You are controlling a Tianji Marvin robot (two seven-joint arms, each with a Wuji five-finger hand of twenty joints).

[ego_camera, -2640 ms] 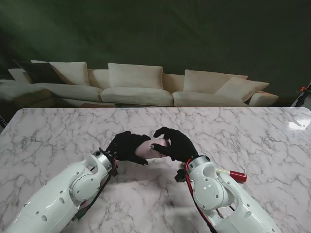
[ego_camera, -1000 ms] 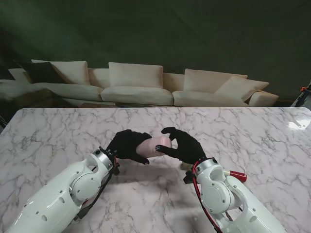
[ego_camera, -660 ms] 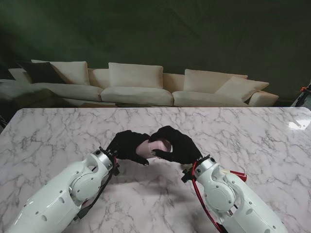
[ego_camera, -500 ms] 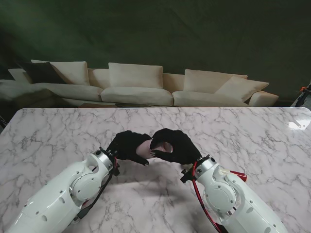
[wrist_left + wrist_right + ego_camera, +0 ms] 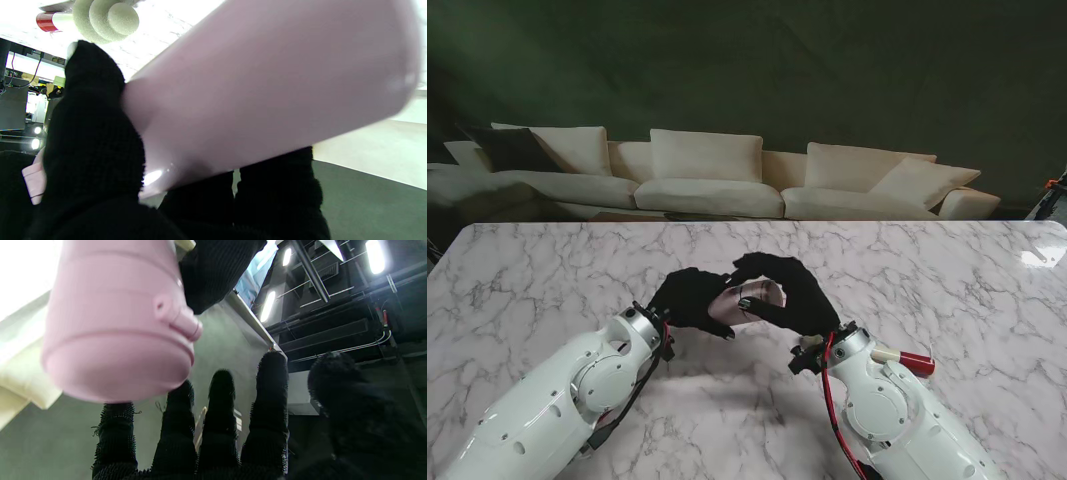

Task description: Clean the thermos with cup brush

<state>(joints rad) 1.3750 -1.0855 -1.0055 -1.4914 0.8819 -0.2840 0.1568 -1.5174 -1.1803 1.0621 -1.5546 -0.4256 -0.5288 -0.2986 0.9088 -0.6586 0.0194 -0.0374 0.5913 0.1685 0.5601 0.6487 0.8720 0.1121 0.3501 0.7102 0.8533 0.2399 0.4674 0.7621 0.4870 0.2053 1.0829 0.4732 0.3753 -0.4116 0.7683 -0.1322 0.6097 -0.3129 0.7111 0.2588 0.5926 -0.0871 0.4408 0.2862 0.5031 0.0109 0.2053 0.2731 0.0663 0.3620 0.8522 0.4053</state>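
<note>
From the stand's view, a pink thermos [image 5: 745, 302] is seen lying on its side above the middle of the marble surface [image 5: 547, 270], gripped around its body by the left robot hand [image 5: 689, 300]. The right robot hand [image 5: 789, 295] is arched over the thermos's lidded end; whether its fingertips touch the lid cannot be told there. A cup brush [image 5: 905, 360] is partly visible on the surface just beside the right forearm, only its pale shaft and red handle end showing. A cream sofa [image 5: 717, 175] is seen beyond the far edge of the surface.

The left wrist view fills in what the stand's view hides: the thermos body [image 5: 267, 83] is shown clamped between the black-gloved thumb and fingers [image 5: 93, 133], and the brush's sponge head [image 5: 103, 16] is revealed, a stepped, rounded foam tip joined to the red handle.

The right wrist view supplies the lid end: the pink cap [image 5: 116, 323] with its ridges and a small hinge or button on its side is seen in front of the right robot hand's fingers [image 5: 217, 416], which are spread apart and extended, holding nothing. One fingertip lies close under the cap's rim, though contact cannot be confirmed. Ceiling lights [image 5: 373, 253] appear behind.
</note>
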